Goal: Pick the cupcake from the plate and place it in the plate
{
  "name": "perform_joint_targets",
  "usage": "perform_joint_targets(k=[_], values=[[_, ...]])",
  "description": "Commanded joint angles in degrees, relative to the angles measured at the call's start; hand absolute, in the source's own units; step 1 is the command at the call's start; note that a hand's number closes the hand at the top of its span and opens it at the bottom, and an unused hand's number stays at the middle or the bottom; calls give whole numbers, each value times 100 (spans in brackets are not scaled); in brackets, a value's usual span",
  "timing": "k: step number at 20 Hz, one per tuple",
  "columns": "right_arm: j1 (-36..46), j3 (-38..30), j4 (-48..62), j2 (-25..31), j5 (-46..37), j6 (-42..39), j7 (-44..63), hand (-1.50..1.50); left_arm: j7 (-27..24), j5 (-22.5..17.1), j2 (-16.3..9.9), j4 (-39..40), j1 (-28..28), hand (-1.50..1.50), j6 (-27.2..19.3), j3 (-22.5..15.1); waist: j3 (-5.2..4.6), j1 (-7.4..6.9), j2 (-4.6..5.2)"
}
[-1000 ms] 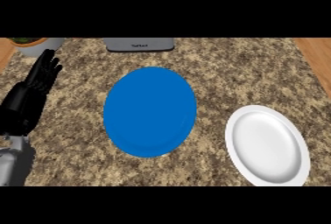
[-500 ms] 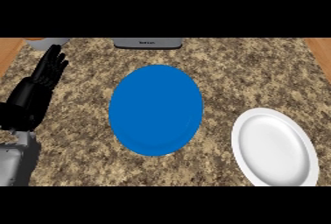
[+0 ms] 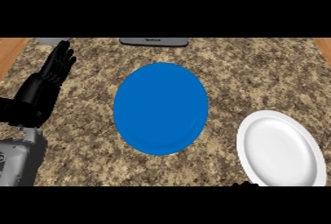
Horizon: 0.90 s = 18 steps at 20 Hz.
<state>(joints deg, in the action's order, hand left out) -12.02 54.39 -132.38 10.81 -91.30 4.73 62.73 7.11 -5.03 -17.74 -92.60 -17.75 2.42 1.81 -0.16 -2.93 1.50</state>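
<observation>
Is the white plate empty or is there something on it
Empty, as far as it shows: the white plate has a bare surface, no cupcake on it. Its lower edge is cut off by the view.

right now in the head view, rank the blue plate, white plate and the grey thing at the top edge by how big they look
1. blue plate, largest as it appears.
2. white plate, a bit smaller; it lies nearer the camera and its lower edge is cut off, so the gap is unsure.
3. grey object, smallest, though only a strip of it shows.
</observation>
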Motion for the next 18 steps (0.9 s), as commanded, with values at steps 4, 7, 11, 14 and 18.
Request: perform_joint_targets(k=[4,7,11,14,18], values=[[875,-931,990,-1028,566,377,702,150,47,-25,32,2,-133,0,71,-74,3,-149,68],[999,-1293,1455,-1033,741,342,626,150,-36,81,70,-24,-170,0,-6,-113,6,-203,83],[1866,-1765,2164,-1056,1181,301,770,150,10,19,39,61,-200,0,70,-83,3,-274,59],[2418,-2184,2961,-1068,1699,814,874,150,-31,77,98,163,-259,0,39,-130,22,-228,64],[3175,-2613,3916,-1075,2278,1288,986,-150,4,99,110,200,-331,0,10,-124,28,-282,41]])
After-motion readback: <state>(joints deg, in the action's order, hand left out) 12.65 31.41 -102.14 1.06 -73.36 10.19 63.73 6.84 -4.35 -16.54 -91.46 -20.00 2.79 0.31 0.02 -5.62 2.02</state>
